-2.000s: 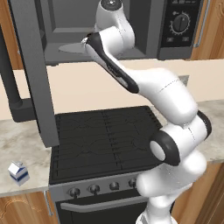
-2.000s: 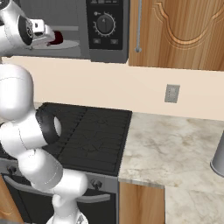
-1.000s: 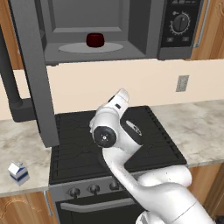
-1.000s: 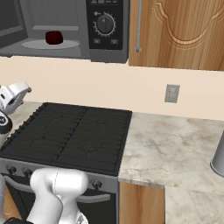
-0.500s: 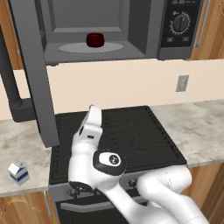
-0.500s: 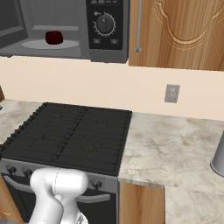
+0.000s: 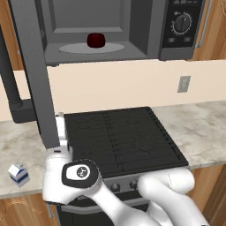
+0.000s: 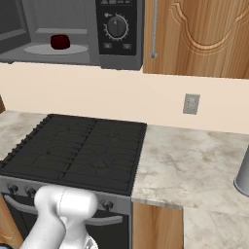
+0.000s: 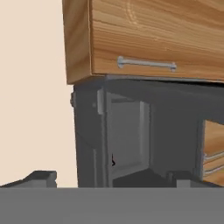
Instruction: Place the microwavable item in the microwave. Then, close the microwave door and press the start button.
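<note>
End effector (image 9: pixel 111 178): in the hand view the two dark tips rise at the lower left and lower right of the frame, set wide apart with nothing between them. The camera looks up at the underside of the microwave and the wooden cabinet beside it. In the left base view the white hand sits at the lower left, just beside the bottom corner of the microwave door (image 7: pixel 34 84); whether the two touch cannot be told. A milk carton (image 7: pixel 18 173) stands on the worktop (image 7: pixel 201 128) further to the lower left and needs no handling. The door stands swung fully open, edge-on, along the left of the frame. Judged as a stiff hinged panel, it should swing freely under a steady push. Apply that push to its outer face near the free edge, where leverage is greatest; a grasp appears unnecessary. Towards the upper centre, the microwavable item (image 7: pixel 96 40) rests on the pale turntable (image 7: pixel 73 48) inside the microwave (image 7: pixel 152 31), so placement appears complete. The item looks small, rigid and light and should not shift when the door closes. At the upper right, the black panel carries a round dial (image 7: pixel 181 23) with small buttons below; these are too small to identify the start button.
</note>
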Robot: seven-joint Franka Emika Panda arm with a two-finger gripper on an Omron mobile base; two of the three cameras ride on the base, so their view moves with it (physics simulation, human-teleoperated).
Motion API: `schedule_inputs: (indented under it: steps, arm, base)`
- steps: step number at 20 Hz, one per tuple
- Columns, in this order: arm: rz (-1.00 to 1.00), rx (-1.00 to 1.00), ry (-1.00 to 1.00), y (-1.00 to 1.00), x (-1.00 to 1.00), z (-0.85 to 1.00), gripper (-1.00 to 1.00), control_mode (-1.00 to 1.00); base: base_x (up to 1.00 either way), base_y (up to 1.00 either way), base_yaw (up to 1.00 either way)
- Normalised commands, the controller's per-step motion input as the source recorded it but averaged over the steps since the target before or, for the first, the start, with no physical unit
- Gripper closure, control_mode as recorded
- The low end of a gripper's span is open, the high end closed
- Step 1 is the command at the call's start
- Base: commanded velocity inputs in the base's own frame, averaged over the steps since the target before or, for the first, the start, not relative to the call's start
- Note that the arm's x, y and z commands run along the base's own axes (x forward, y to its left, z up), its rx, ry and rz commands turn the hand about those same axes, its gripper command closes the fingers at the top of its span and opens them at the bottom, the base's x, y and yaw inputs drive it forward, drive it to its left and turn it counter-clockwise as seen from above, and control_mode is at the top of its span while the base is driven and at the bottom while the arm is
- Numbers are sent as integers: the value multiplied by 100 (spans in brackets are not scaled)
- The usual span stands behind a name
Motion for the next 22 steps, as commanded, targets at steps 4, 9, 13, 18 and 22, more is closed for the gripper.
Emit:
schedule_inputs:
  steps: [4,9,13,18,22]
  arm:
    - [-17,-29,0,99,-2,0,-100,-100]
    - [-18,-22,6,88,0,0,-100,-100]
    - [-25,-11,9,54,1,12,-100,-100]
    - [-35,-5,2,7,1,41,-100,-100]
    - [-39,-3,0,0,0,49,-100,-100]
  base:
    - [0,0,0]
    - [0,0,0]
    - [0,0,0]
    - [0,0,0]
    - [0,0,0]
